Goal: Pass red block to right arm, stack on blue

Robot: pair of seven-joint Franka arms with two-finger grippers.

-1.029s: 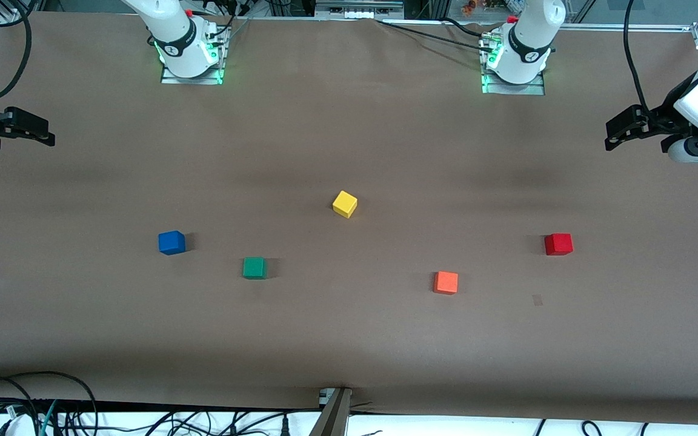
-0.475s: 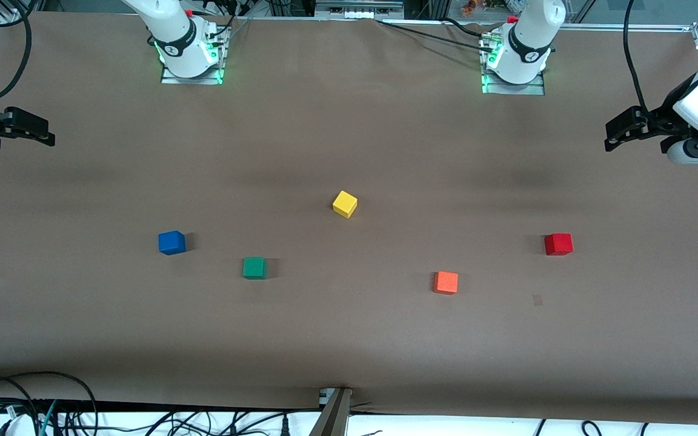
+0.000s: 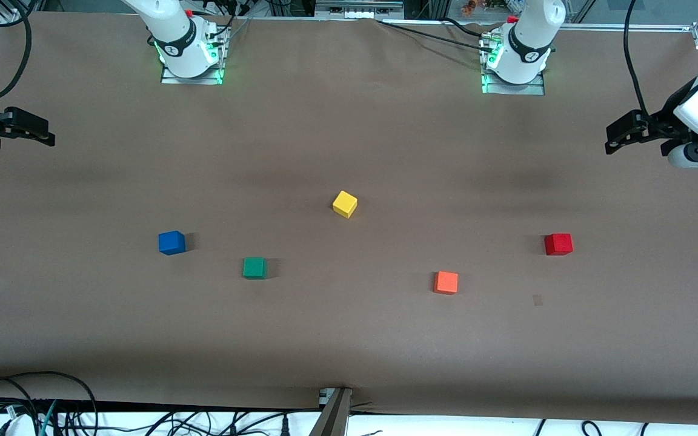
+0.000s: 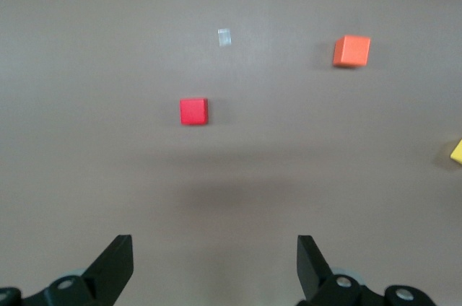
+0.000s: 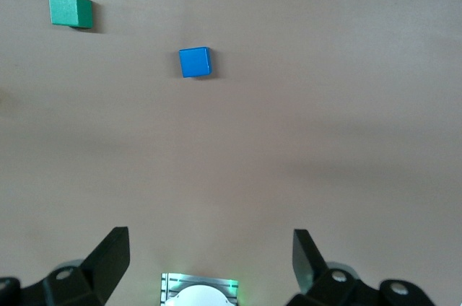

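Note:
The red block (image 3: 558, 244) (image 4: 193, 111) sits on the brown table toward the left arm's end. Toward the right arm's end lies the blue block (image 3: 171, 242) (image 5: 195, 62). My left gripper (image 3: 611, 141) (image 4: 214, 247) hangs open over bare table at the left arm's end, well apart from the red block, with nothing between its fingers. My right gripper (image 3: 48, 137) (image 5: 211, 239) hangs open and empty over bare table at the right arm's end, away from the blue block.
A green block (image 3: 254, 267) (image 5: 70, 11) lies beside the blue one, nearer the front camera. A yellow block (image 3: 345, 203) sits mid-table. An orange block (image 3: 446, 282) (image 4: 351, 51) lies between the green and the red. Cables run along the front edge.
The left arm's wrist has shifted slightly downward at the view's edge. The blocks and the right arm have not moved.

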